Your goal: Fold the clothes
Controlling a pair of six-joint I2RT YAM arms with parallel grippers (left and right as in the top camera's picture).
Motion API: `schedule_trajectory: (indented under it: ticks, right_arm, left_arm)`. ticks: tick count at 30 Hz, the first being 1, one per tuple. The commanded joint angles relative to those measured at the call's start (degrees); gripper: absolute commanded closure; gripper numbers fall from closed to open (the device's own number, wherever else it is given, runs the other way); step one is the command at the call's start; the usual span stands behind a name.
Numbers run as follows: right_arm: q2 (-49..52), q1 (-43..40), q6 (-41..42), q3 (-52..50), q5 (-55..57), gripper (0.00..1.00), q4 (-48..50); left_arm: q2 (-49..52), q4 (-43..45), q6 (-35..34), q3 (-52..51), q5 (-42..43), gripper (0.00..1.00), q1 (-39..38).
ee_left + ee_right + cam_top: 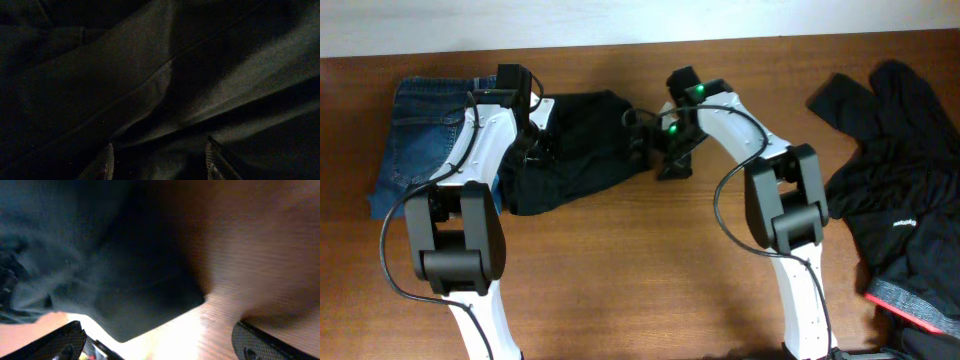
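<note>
Your left hand [160, 162] sits half-parted over the black trousers [575, 140], gripping nothing. Your right hand [160, 345] gapes wide above the desk [640, 270], at the trousers' right end.

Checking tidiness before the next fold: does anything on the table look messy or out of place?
Yes. The black garment in the middle is bunched and lopsided, unlike the flat, folded blue jeans beside it. At far right, a heap of black clothes lies crumpled and unfolded.

Two robot arms [480, 150] [752, 138], one pair of jeans [420, 135], two black garment heaps [582, 140] [910, 170]
</note>
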Motion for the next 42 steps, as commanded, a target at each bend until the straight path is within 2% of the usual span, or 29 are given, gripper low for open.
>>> schedule_trajectory:
  ticks: [1, 13, 18, 19, 20, 23, 24, 25, 29, 33, 36, 42]
  right_arm:
    - [2.1, -0.9, 0.7, -2.0, 5.3, 0.01, 2.3]
    - [2.1, 4.5, 8.0, -2.0, 4.4, 0.01, 15.4]
    - [2.1, 4.3, 9.0, -2.0, 8.1, 0.01, 22.0]
    - [2.1, 4.3, 9.0, -2.0, 9.3, 0.04, 22.9]
    - [2.1, 4.3, 9.0, -2.0, 10.5, 0.12, 23.6]
    - [2.1, 4.2, 9.0, -2.0, 13.2, 0.76, 25.3]
    - [2.1, 4.1, 9.0, -2.0, 13.4, 0.9, 25.7]
    - [2.1, 4.0, 9.0, -2.0, 13.4, 0.96, 25.9]
    - [2.1, 2.3, 8.9, -2.0, 13.4, 0.96, 24.3]
    - [1.9, -1.8, 7.8, -2.0, 13.4, 0.96, 18.1]
    - [1.9, -6.0, 2.8, -2.0, 13.6, 0.96, 11.9]
    - [1.9, -14.6, -6.1, -2.0, 23.3, 0.96, -1.4]
  left_arm:
    - [3.9, 0.6, 0.5, -1.6, -4.6, 0.41, 1.3]
    - [3.9, 0.5, 0.5, -1.6, -4.6, 0.41, 1.3]
    - [3.9, 0.5, 0.5, -1.6, -4.6, 0.41, 1.3]
    - [3.9, 0.5, 0.5, -1.6, -4.6, 0.41, 1.3]
    - [3.9, 0.5, 0.5, -1.6, -4.6, 0.41, 1.3]
    - [3.9, 0.4, 0.5, -1.6, -4.6, 0.41, 1.3]
    - [3.9, 0.3, 0.5, -1.6, -4.6, 0.41, 1.3]
    - [3.9, 0.1, 0.5, -1.6, -4.6, 0.41, 1.3]
    - [3.8, -1.3, 0.5, -0.9, -4.2, 0.41, 1.3]
    - [2.7, -3.6, 0.5, 2.9, 2.3, 0.4, 1.3]
    - [0.8, -3.9, 0.5, 7.2, 7.0, 0.4, 1.3]
    - [-1.5, -3.8, 0.5, 13.9, 7.8, 0.39, 1.3]
